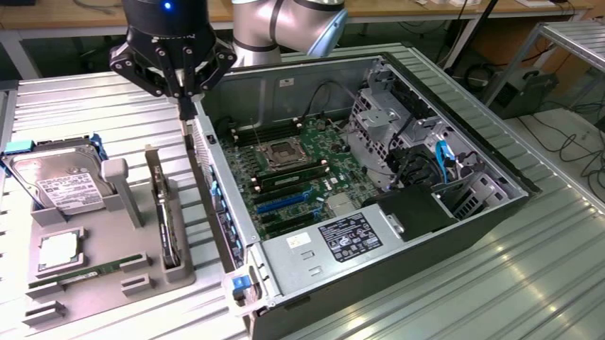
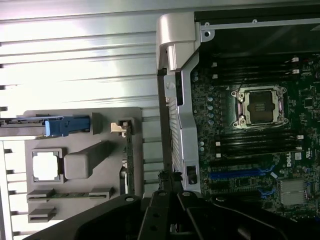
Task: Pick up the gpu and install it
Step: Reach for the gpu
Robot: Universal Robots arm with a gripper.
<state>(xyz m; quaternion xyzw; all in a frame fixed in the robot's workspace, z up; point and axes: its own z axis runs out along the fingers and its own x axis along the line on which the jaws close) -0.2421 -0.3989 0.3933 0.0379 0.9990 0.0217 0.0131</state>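
Black fingers point(image 1: 185, 95) closed above case rim point(image 1: 200, 152), gpu point(image 1: 168, 227) apart

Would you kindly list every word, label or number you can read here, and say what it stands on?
"DELL", as far as it can be made out: a white logo, turned sideways, on the motherboard.
Too small to read: the print on the power supply label.
Too small to read: the print on the hard drive label.
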